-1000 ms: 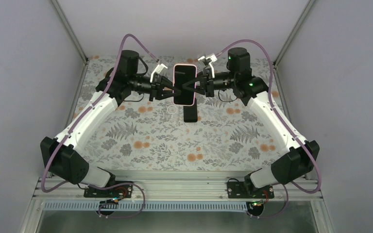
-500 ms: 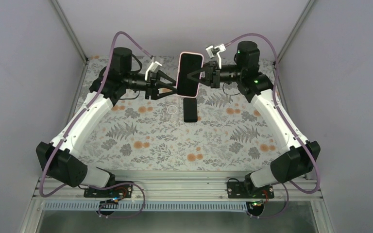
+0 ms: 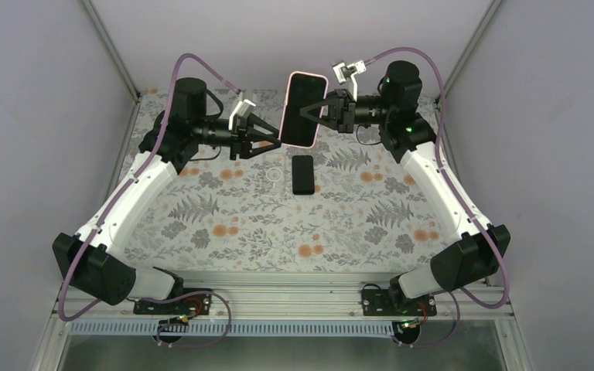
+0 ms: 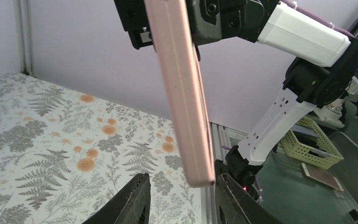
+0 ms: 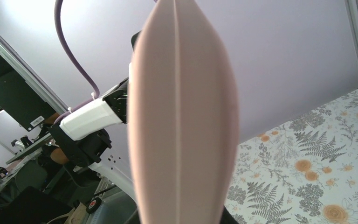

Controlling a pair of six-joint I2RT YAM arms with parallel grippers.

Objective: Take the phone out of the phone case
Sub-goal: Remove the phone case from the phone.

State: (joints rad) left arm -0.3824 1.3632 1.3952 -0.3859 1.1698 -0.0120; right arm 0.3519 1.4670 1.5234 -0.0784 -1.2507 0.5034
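Pale lilac walls close in a table covered with a grey-and-orange fern-printed cloth. A slim pink rectangular phone case hangs in the air over the far middle of that table, nearly upright, its top leaning slightly to the right in the overhead view. A dark face fills its pink rim; whether that is a screen cannot be told. The right gripper reaches in from the right of the phone case and is clamped on its right edge about halfway down, carrying it alone. The left gripper sits just left of the phone case, by its lower left edge, its two black fingers spread apart and gripping nothing. From the left wrist camera, the lower corner of the phone case hangs in the gap between them, nearer one finger than the other; whether it touches cannot be judged. Below the phone case, flat on the cloth, lies a black rectangular slab, its long side running toward the arms' bases, apart from both grippers. Below and to the left of the phone case, a small pale ring rests on the cloth. From the right wrist camera the phone case's pink side fills the centre of the view, with the left arm behind it
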